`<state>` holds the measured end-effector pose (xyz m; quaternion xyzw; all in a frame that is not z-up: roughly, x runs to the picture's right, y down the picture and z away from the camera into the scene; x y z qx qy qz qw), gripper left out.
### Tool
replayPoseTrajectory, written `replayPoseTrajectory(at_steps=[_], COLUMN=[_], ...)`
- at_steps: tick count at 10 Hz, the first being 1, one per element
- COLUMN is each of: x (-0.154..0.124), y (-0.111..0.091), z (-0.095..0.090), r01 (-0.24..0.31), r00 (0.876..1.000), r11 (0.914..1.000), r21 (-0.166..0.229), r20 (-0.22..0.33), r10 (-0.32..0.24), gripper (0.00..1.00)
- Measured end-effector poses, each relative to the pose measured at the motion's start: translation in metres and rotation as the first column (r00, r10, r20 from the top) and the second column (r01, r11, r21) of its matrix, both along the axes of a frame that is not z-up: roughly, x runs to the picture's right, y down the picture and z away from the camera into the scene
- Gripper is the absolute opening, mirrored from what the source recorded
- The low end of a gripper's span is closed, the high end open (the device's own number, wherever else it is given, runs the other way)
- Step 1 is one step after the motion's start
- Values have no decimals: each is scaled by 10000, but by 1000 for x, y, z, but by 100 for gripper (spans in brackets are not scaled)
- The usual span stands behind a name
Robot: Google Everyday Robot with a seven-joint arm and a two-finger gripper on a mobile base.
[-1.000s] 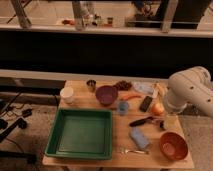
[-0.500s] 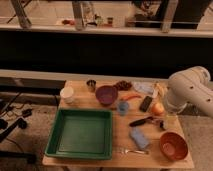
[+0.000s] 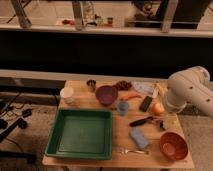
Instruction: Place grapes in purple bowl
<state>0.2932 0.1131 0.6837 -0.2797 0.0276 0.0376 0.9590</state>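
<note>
The grapes (image 3: 123,85), a dark reddish-purple cluster, lie on the wooden table (image 3: 95,162) near its far edge. The purple bowl (image 3: 106,94) stands just left of them and a little nearer, upright and empty as far as I can see. My white arm (image 3: 190,90) reaches in from the right. My gripper (image 3: 162,123) shows as a small pale shape below the arm at the table's right side, beside the yellow-orange fruit (image 3: 158,108), well right of the grapes and apart from them.
A green tray (image 3: 80,132) fills the front left. Also on the table: white cup (image 3: 66,94), metal cup (image 3: 91,85), carrot piece (image 3: 131,96), blue cup (image 3: 123,107), black block (image 3: 146,103), black-handled tool (image 3: 142,121), blue sponge (image 3: 139,137), fork (image 3: 131,150), orange bowl (image 3: 173,145).
</note>
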Motion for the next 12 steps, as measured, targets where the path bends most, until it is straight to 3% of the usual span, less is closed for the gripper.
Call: replayPoseTrajectory(at_steps=[12], x=[1], y=[1], z=[6], r01=[-113], r00=[9999], r11=[9999], r21=[63], r20=[31], r10=[112], gripper=[80])
